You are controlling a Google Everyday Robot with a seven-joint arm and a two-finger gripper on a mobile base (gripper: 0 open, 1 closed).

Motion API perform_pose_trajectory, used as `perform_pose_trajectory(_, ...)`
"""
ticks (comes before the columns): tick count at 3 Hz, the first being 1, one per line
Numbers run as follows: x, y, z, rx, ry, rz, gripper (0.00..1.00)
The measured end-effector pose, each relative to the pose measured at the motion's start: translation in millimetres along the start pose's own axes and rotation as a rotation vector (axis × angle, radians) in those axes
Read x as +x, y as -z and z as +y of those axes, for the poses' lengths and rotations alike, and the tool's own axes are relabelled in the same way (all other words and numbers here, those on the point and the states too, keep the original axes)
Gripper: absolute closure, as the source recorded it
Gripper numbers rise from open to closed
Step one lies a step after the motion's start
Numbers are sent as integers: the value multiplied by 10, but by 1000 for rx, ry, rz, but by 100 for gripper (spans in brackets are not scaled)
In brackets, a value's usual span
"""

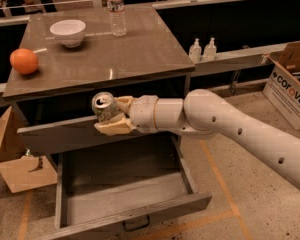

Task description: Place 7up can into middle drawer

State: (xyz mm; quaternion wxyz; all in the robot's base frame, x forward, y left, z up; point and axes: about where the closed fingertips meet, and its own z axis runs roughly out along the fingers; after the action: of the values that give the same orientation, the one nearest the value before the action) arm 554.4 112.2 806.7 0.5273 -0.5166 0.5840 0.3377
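My gripper [111,117] is shut on the 7up can [104,107], a small silver-topped can with a pale label. It holds the can in the air in front of the upper drawer's face, off the front edge of the cabinet top. The white arm [230,129] reaches in from the right. The middle drawer [125,184] is pulled open below and slightly right of the can. It is a wide shallow grey tray with a dark bar handle [136,224] on its front.
On the cabinet top [105,54] stand a white bowl [68,32], a clear water bottle [116,9] and an orange [24,61]. Cardboard boxes sit on the floor at left [15,159] and right [292,84]. Two small bottles [202,49] stand on a ledge behind.
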Motion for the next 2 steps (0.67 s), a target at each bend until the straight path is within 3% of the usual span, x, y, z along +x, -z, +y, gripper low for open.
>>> perform_pose_trajectory(2,163,-7,80,35,-36,0,100)
